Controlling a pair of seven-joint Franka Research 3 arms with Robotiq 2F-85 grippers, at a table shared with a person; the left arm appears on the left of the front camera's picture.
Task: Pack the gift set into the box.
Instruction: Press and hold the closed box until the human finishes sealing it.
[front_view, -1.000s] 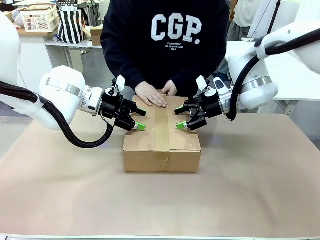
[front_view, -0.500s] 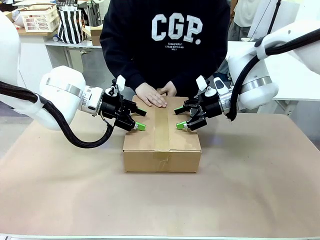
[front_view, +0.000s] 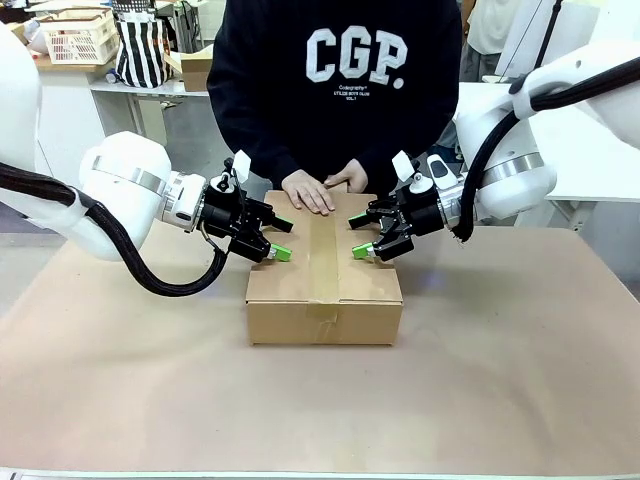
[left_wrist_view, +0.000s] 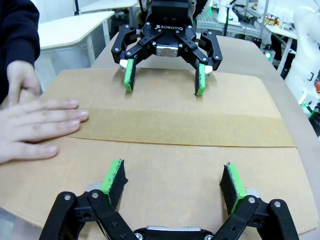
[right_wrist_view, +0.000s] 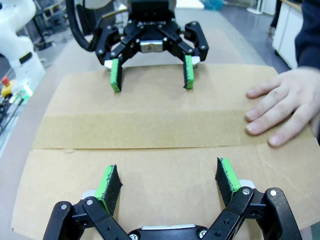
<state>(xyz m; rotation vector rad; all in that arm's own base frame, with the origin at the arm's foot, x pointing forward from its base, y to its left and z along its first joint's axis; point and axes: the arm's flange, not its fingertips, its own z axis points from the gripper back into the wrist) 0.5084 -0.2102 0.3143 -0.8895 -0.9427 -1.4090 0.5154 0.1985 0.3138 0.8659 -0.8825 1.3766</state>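
Observation:
The box (front_view: 325, 290) lies shut at the table's middle, a brown tape strip (front_view: 323, 255) running along its top seam. My left gripper (front_view: 281, 240) hovers open just over the box's left top flap. Over the right flap my right gripper (front_view: 358, 237) is open too, facing the left one. In the left wrist view my left gripper (left_wrist_view: 172, 177) spreads over the cardboard (left_wrist_view: 165, 125) with the right gripper (left_wrist_view: 164, 80) opposite. The right wrist view has my right gripper (right_wrist_view: 167, 182) low and the left gripper (right_wrist_view: 151, 75) across. A person's hand (front_view: 308, 192) presses flat on the far edge. The gift set is hidden.
The person stands at the far side, close behind the box. A white basket (front_view: 80, 38), a striped bag (front_view: 140, 50) and a small carton (front_view: 192, 68) sit on a bench at the back left. Bare brown table (front_view: 320, 400) stretches in front of the box.
The person's hands have slid a little to the right along the box's far edge. Both grippers have stayed where they were, still open.

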